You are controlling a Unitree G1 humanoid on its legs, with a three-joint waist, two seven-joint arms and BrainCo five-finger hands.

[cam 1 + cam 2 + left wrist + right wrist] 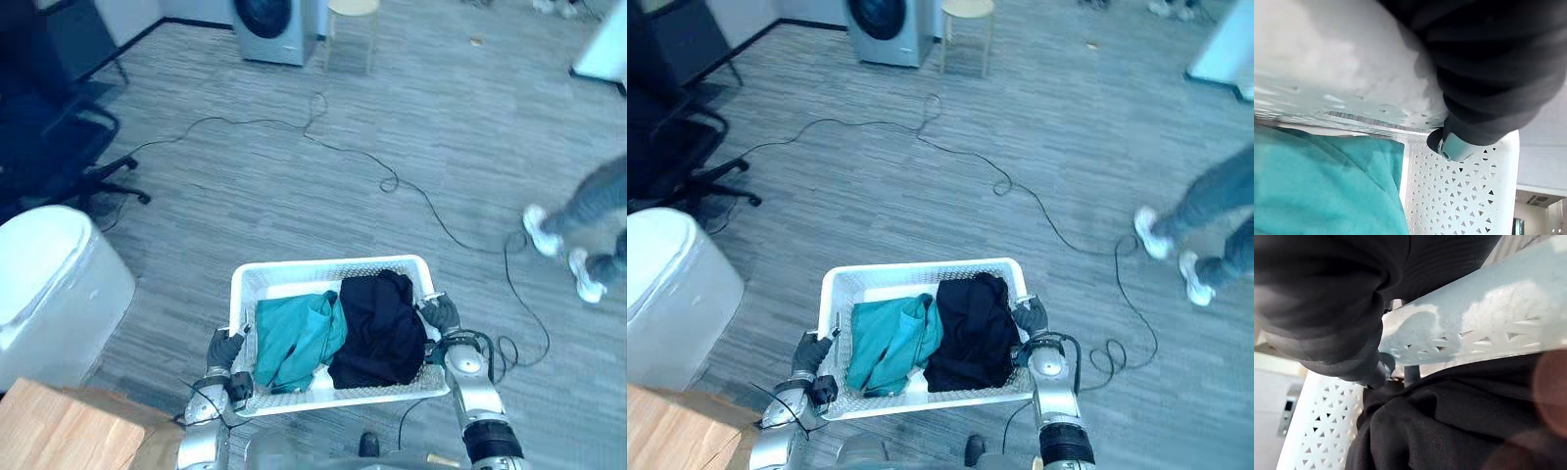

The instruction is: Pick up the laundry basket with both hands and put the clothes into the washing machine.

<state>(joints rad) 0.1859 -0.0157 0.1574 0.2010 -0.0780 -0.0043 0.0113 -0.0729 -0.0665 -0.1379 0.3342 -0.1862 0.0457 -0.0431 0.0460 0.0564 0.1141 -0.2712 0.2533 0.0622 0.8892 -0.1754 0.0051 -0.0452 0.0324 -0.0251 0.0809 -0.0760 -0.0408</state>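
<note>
A white perforated laundry basket (323,266) is held off the grey floor, close in front of me. Inside it a teal garment (294,338) lies on the left and a black garment (377,328) on the right. My left hand (223,348) grips the basket's left rim, its thumb (1449,144) hooked over the edge beside the teal cloth (1317,186). At the right rim sits my right hand (441,313), curled over the edge (1474,328) above the black cloth (1459,421). The washing machine (269,24) stands far ahead against the wall.
A stool (351,20) stands right of the washer. A dark office chair (49,147) and a white rounded bin (49,284) are on my left, with a wooden box (59,426) beside me. A person's legs (588,235) are at the right.
</note>
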